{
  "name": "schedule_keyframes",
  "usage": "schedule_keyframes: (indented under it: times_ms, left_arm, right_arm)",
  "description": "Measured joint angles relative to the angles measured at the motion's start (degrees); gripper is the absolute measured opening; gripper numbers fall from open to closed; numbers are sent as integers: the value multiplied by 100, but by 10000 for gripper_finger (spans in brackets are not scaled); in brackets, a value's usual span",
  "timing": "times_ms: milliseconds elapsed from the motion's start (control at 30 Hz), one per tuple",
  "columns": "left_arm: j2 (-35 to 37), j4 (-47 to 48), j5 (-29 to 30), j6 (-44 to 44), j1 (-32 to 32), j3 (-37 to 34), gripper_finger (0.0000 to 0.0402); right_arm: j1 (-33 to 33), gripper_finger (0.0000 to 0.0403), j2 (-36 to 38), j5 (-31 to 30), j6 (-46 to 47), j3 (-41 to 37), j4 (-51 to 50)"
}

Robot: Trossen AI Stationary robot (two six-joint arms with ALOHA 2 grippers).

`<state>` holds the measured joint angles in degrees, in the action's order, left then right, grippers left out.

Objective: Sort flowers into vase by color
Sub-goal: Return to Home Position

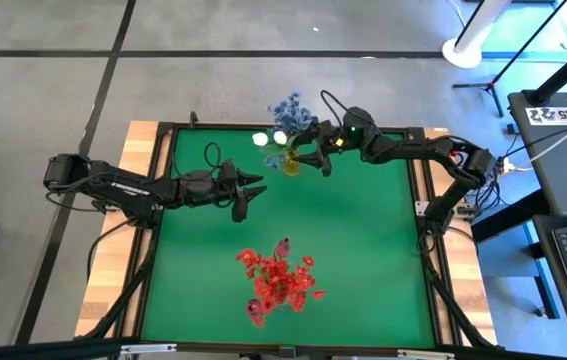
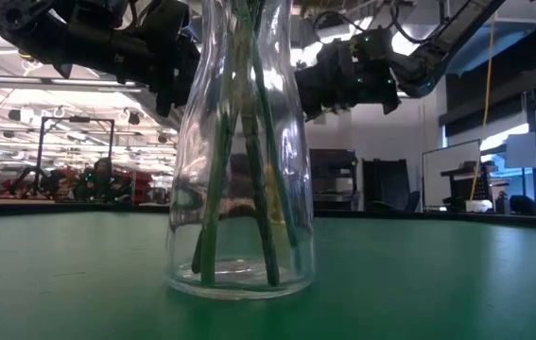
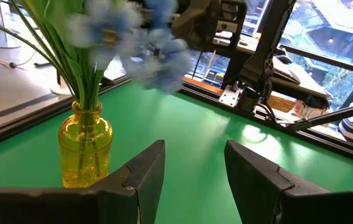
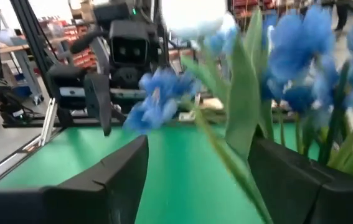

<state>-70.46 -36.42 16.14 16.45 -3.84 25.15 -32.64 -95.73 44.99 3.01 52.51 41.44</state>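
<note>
A yellow glass vase [image 1: 290,163] stands at the table's far middle and holds blue flower clusters [image 1: 291,110] and white tulip buds [image 1: 270,138] on green stalks. It also shows in the left wrist view [image 3: 86,146]. My right gripper [image 1: 308,160] is open just right of this vase. In its wrist view [image 4: 201,168] a blurred green stalk [image 4: 226,155] with a blue cluster [image 4: 157,99] passes between the fingers, and I see no touch. My left gripper [image 1: 253,195] is open and empty, left of and nearer than the vase. A clear glass vase [image 2: 239,189] near the front holds red clusters [image 1: 278,280] and a dark pink bud [image 1: 283,246].
The green mat [image 1: 363,250] is bare to the right and left of the clear vase. A raised dark frame [image 1: 418,180] borders the mat. The clear vase stands close to the near edge, its green stalks [image 2: 249,170] resting on its bottom.
</note>
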Motion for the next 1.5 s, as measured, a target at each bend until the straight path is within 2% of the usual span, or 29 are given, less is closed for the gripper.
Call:
schedule_keyframes:
  times_ms: [267, 433, 667, 933, 1133, 1500]
  left_arm:
    - [0, 66, 0, 20, 0, -1, 163]
    - [0, 239, 2, 118, 0, -3, 163]
    - [0, 312, 2, 116, 0, -3, 163]
    - [0, 306, 2, 98, 0, -3, 163]
    - [0, 304, 2, 96, 0, -3, 163]
    - [0, 312, 2, 94, 0, -3, 163]
  right_arm:
    - [0, 269, 14, -35, -59, 0, -462]
    - [-7, 269, 201, -79, -356, 2, -1119]
    - [-125, 269, 858, -449, -801, 4, -2262]
    - [-146, 269, 1509, -402, -786, 4, -2560]
    - [-149, 269, 1511, -421, -780, 4, -3112]
    - [-151, 269, 1508, -952, -1045, 4, -4016]
